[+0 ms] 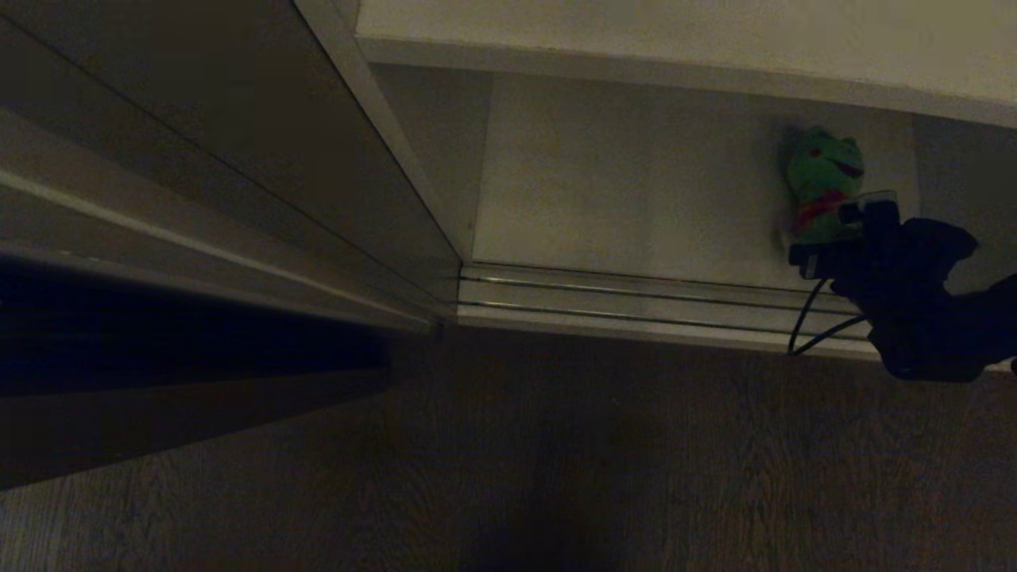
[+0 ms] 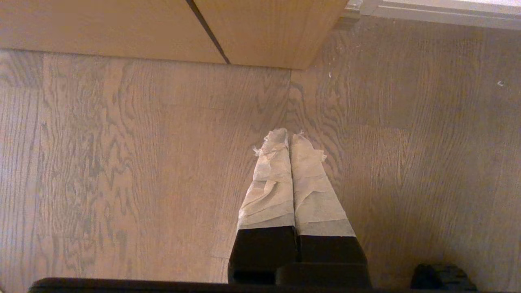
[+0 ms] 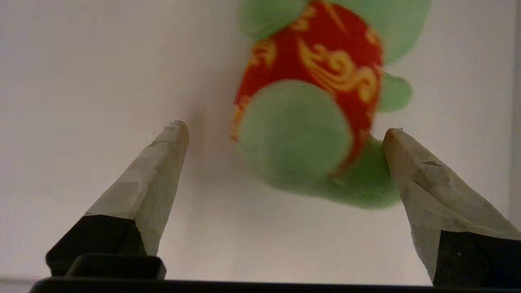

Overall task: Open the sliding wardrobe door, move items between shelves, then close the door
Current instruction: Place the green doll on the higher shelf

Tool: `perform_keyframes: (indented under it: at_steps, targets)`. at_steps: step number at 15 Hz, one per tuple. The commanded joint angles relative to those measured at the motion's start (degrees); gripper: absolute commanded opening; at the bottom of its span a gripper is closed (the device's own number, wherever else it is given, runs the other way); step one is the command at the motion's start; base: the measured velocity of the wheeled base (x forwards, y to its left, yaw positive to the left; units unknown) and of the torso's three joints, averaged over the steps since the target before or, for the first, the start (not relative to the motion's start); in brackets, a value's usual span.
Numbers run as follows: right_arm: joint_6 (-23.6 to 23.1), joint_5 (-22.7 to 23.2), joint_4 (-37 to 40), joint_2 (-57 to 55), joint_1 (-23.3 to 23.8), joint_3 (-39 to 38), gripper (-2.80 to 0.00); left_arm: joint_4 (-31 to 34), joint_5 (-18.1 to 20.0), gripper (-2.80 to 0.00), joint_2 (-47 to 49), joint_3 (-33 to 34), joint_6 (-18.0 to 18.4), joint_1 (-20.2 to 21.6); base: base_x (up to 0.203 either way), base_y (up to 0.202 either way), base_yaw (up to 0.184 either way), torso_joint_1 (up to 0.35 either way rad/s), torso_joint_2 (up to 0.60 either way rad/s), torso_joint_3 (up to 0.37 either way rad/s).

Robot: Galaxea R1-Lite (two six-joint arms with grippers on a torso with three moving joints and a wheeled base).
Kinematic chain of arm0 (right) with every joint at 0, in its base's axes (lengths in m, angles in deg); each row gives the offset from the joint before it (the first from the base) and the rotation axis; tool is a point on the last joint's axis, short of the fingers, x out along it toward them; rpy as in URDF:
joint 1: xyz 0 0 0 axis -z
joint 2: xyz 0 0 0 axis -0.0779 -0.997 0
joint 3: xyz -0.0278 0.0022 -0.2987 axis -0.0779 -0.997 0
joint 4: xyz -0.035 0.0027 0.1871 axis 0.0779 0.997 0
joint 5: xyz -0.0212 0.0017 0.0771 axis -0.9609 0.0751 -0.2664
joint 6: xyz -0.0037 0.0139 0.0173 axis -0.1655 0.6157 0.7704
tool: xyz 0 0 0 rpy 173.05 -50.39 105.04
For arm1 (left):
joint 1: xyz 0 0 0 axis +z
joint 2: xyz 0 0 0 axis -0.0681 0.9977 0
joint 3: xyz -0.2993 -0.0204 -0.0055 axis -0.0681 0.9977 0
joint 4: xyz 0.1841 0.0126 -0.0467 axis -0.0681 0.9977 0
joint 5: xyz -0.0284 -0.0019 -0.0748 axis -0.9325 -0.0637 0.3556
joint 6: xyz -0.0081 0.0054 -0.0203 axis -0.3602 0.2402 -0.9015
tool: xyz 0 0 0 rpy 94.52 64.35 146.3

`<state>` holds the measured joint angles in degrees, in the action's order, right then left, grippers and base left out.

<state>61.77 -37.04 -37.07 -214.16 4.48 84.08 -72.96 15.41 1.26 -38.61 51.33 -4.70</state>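
One toy, the green frog [image 1: 822,184], showed in the head view, lying on the bottom white shelf [image 1: 620,199] just beyond the right gripper [image 1: 842,226]. The sliding door [image 1: 238,143] stood pushed aside to the left, so opening looked done; moving the toys and closing remained. The frog lay on the shelf, head away from the fingers, face turned toward the robot. In the left wrist view, the left gripper [image 2: 290,140] hung over the wooden floor [image 2: 122,162], fingers pressed together, holding nothing. In the right wrist view, the right gripper's fingers [image 3: 163,162] stood wide apart and empty, the frog's feet just between the tips, nearer one finger.
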Motion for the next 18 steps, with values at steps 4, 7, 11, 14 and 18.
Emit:
perform_keyframes:
  at_steps: [4,7,11,14,18]
  targets:
    - [0.0,0.1,1.9,-2.6,0.0,5.9,-2.80,0.0,0.0,-2.80,0.0,0.0,0.0,0.0,0.000,0.000,0.000,0.000,0.00,0.000]
    - [0.1,0.0,2.0,-3.0,0.2,7.0,-2.80,0.0,0.0,-2.80,0.0,0.0,0.0,0.0,0.000,0.000,0.000,0.000,0.00,0.000]
    - [0.3,0.1,1.5,-1.7,0.5,6.4,-2.80,0.0,0.0,-2.80,0.0,0.0,0.0,0.0,0.000,0.000,0.000,0.000,0.00,0.000]
    - [0.3,0.4,-0.5,1.5,0.7,1.2,-2.80,0.0,0.0,-2.80,0.0,0.0,0.0,0.0,0.000,0.000,0.000,0.000,0.00,0.000]
    - [1.0,2.1,-2.4,10.4,0.6,-10.3,-2.80,0.0,0.0,-2.80,0.0,0.0,0.0,0.0,0.000,0.000,0.000,0.000,0.00,0.000]
